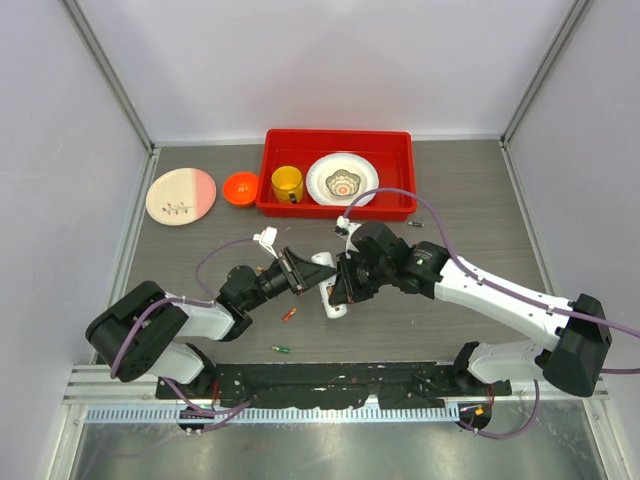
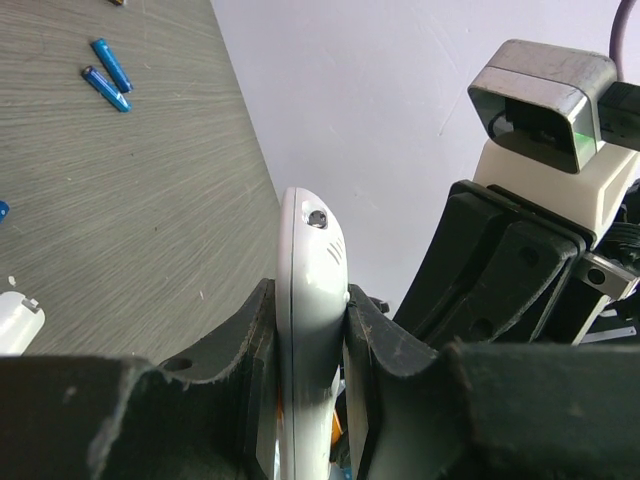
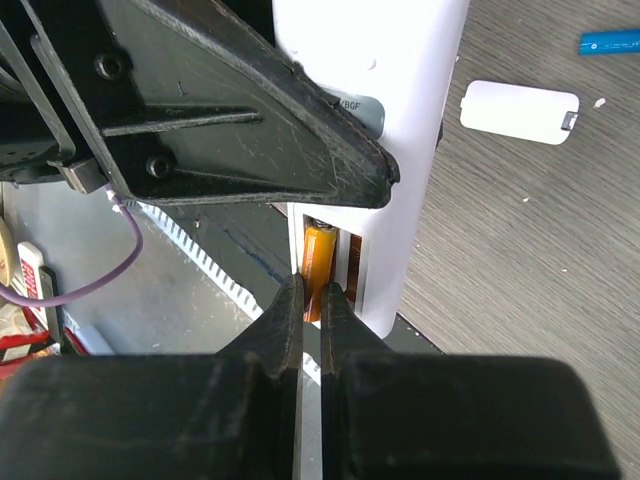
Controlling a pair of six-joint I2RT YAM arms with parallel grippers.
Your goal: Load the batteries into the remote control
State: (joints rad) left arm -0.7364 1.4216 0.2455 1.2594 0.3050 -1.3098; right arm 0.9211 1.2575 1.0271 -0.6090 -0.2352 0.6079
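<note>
**Item: remote control, held for loading, with one orange cell**

**Location.** We log the remote control (image 2: pixel 308 240) as clamped edge-on between the left gripper (image 2: pixel 310 310) fingers, lifted off the table (image 2: pixel 120 220). Its nose projects past the fingertips. The open battery bay faces the right gripper (image 3: pixel 311 300).

**End effectors.** The left jaws are closed on the handset's two broad faces. The right jaws are drawn almost together and appear pinched on the lower end of the orange battery (image 3: pixel 320 255), which stands in the bay directly ahead of the fingertips.

**Loose parts.** The white back cover (image 3: pixel 520 111) lies flat on the table, beyond and to the right of the right gripper. One blue battery (image 3: pixel 610 42) lies farther out that way. Two blue batteries (image 2: pixel 110 62) lie well ahead and left of the left gripper.

**Handling, as we judge it.**
- The remote is a light, rigid shell of smooth plastic. It is likely to slip or pivot if pushed from one side, so we would keep the hold on the broad faces, clear of the bay.
- The battery is small, hard, round and prone to rolling. It is best pinched across its barrel near one end, leaving the other end free to seat against the contact.
- The cover is thin and would flex. We would take it by its long edges.
</note>
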